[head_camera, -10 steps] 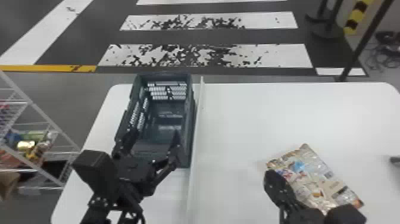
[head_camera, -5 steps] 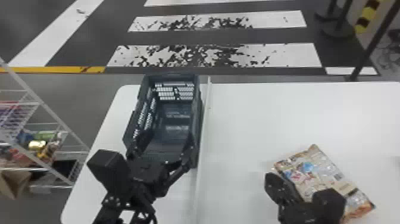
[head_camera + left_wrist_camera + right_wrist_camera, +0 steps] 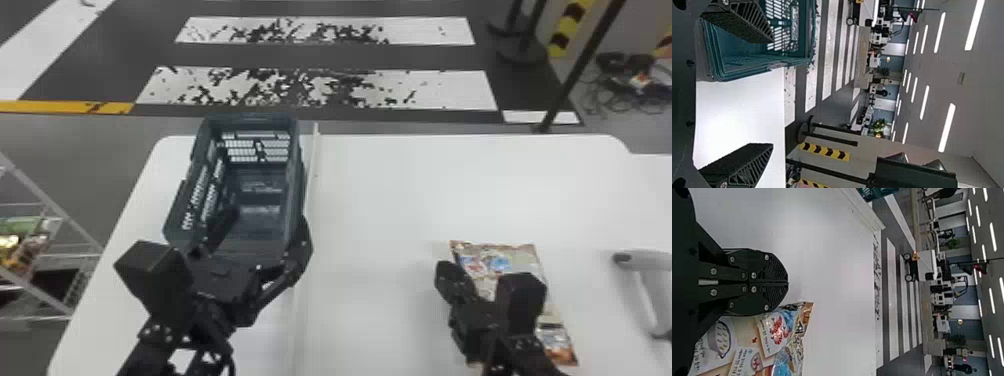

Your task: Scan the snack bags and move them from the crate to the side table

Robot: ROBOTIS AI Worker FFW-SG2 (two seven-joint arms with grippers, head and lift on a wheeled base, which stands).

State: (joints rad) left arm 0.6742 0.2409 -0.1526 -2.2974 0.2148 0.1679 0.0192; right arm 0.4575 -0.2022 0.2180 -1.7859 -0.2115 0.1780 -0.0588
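My left gripper [image 3: 260, 247] is open at the near end of the dark blue-green crate [image 3: 250, 121], one finger over its interior and the other by its right wall. In the left wrist view the crate [image 3: 746, 67] lies on one side of the open left gripper [image 3: 772, 93]. Further right on the table, my right gripper [image 3: 445, 277] overlaps a snack bag [image 3: 522, 257]. The right wrist view has the right gripper [image 3: 788, 282] shut, with the snack bag [image 3: 775, 331] beside and partly under it; contact between them is unclear. A pale handheld scanner [image 3: 645, 280] rests at the right edge.
A raised white strip [image 3: 311, 175] runs along the crate's right side on the white table [image 3: 390, 200]. At the left stands a wire rack [image 3: 37, 200] with colourful packages. A dark post [image 3: 575, 75] rises behind the table.
The head view has shifted, bringing more of the scanner into sight. The bag has turned to lie straighter, away from the strip. My left gripper has moved forward and right over the crate's near end.
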